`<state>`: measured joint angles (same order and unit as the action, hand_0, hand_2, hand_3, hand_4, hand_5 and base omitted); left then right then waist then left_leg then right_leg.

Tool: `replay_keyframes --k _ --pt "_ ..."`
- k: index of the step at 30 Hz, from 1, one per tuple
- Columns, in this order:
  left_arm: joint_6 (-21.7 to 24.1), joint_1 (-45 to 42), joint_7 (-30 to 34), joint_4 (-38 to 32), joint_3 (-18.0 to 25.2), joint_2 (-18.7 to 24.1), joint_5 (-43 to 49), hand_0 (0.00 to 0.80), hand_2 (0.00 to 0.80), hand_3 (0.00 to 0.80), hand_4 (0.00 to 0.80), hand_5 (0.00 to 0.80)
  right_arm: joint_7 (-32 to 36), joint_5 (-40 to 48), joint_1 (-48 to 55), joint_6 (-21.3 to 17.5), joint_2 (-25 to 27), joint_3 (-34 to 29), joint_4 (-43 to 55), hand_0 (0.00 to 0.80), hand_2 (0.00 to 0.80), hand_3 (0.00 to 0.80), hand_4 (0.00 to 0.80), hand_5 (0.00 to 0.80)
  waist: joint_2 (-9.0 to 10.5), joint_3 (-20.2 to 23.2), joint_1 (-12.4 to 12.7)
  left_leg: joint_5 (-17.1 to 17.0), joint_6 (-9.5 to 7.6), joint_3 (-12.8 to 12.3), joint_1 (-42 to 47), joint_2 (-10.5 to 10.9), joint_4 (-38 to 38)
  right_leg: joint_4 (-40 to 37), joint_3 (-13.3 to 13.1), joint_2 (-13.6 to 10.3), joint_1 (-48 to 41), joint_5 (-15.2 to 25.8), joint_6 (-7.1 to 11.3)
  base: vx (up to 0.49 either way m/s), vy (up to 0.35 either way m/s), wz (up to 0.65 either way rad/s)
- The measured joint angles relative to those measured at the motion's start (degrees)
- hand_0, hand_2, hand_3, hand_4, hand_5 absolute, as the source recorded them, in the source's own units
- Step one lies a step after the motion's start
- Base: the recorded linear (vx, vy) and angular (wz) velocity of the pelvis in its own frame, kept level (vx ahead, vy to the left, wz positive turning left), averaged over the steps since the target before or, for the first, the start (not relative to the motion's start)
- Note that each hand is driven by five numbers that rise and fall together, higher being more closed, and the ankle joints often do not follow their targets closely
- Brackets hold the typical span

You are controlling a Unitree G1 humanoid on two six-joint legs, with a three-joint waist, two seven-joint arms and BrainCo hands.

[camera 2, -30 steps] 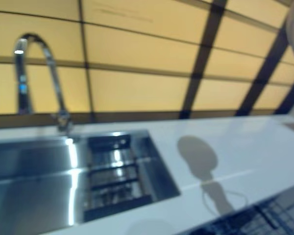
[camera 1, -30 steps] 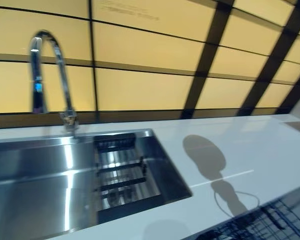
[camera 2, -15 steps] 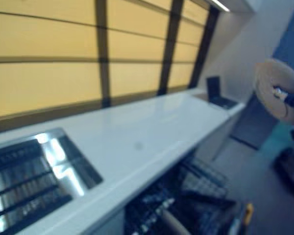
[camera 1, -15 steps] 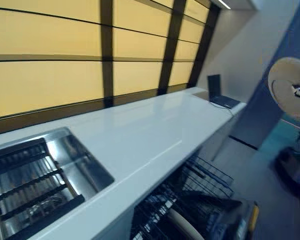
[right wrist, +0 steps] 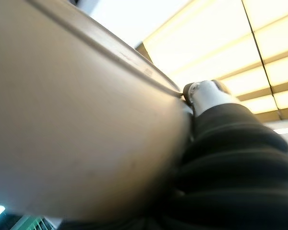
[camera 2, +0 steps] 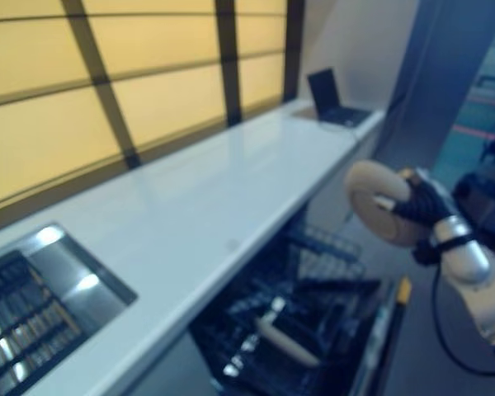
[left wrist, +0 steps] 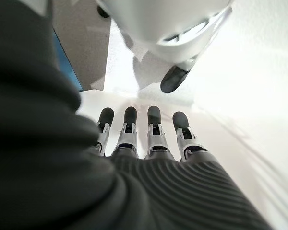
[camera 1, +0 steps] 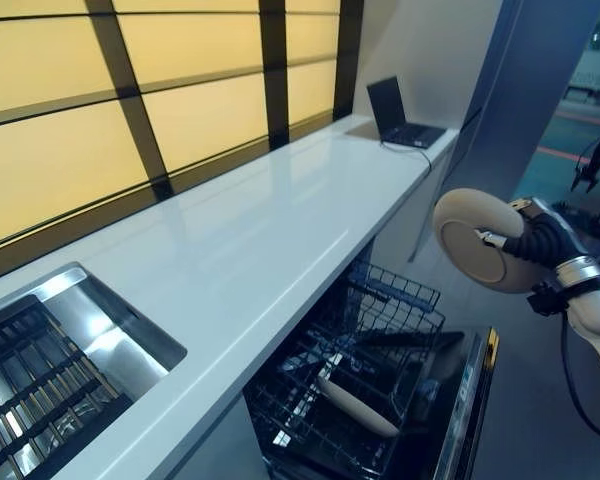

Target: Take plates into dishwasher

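A beige round plate (camera 1: 477, 240) hangs upright in the air at the right, above and to the right of the open dishwasher's rack (camera 1: 385, 325). My right hand (camera 1: 540, 240) is shut on its rim; in the right wrist view the plate (right wrist: 72, 120) fills most of the picture, with my thumb (right wrist: 201, 91) on its edge. Another pale plate (camera 1: 355, 405) lies in the lower rack. My left hand (left wrist: 151, 136) shows only in its own wrist view, fingers straight, holding nothing.
A long white counter (camera 1: 250, 230) runs above the dishwasher, with a steel sink (camera 1: 40, 350) at its near left end and a laptop (camera 1: 395, 110) at its far end. The lowered dishwasher door (camera 1: 470, 400) juts into the floor space.
The camera has swung right: the tap is gone from view and the open dishwasher shows. The right hand with the plate now sits lower, beside the dishwasher.
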<state>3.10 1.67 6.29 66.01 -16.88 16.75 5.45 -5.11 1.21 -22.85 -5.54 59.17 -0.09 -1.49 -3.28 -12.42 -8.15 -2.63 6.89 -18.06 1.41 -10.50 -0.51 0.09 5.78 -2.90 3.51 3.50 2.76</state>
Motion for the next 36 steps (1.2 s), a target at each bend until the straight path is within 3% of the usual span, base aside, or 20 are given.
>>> replay_keyframes --k 4,10,22,31,36 --pt "0.0 1.9 -0.1 -0.9 -0.5 -0.7 -0.1 0.0 0.0 0.0 0.0 0.0 1.0 -1.8 -2.4 1.9 -0.1 2.6 0.0 0.8 0.8 0.8 0.8 0.8 -2.38 -2.2 -0.5 -0.6 -0.67 0.1 -2.0 0.0 -0.2 -1.2 -0.2 0.1 1.5 1.0 -0.29 -0.102 0.008 -0.01" --pt "0.1 3.0 -0.4 -2.5 -2.5 -1.1 -0.7 0.0 0.0 0.0 0.0 0.0 2.3 -2.4 -5.7 3.8 -0.2 6.1 -3.2 0.8 0.8 0.8 0.8 0.8 -4.48 -4.6 -0.4 -1.5 -1.42 1.1 -3.4 0.2 -0.8 -4.5 -0.1 0.3 1.5 2.6 -0.6 -0.074 0.037 -0.02" --pt "0.0 6.6 -0.5 -5.4 -5.8 -1.3 -0.8 0.0 0.0 0.0 0.0 0.0 5.1 -10.9 -13.9 5.0 -0.3 14.6 -12.6 0.8 0.8 0.8 0.8 0.8 -8.33 -8.6 -0.3 -2.4 -0.47 2.4 -4.4 1.4 -2.9 -5.0 0.9 -0.7 2.7 2.8 0.09 -0.031 0.062 0.04" --pt "-0.1 8.6 -0.1 -6.8 -7.8 -1.1 -0.8 0.0 0.0 0.0 0.0 0.0 6.5 -13.0 -18.5 6.7 -2.4 19.3 -17.0 0.8 0.8 0.8 0.8 0.8 -9.07 -10.2 0.1 -2.8 -0.35 2.5 -5.2 2.4 -4.1 -4.9 1.1 -1.6 3.9 3.1 0.7 -0.038 -0.001 0.01" --pt "-0.3 9.6 0.5 -7.9 -9.5 -0.8 -0.7 0.0 0.0 0.0 0.0 0.0 6.4 -13.1 -20.9 8.1 -2.9 21.7 -19.5 0.8 0.8 0.8 0.8 0.8 -9.17 -10.6 1.5 -3.0 -0.42 2.7 -6.1 2.5 -4.2 -4.9 1.1 -1.6 4.9 3.3 0.54 -0.048 -0.008 0.0"
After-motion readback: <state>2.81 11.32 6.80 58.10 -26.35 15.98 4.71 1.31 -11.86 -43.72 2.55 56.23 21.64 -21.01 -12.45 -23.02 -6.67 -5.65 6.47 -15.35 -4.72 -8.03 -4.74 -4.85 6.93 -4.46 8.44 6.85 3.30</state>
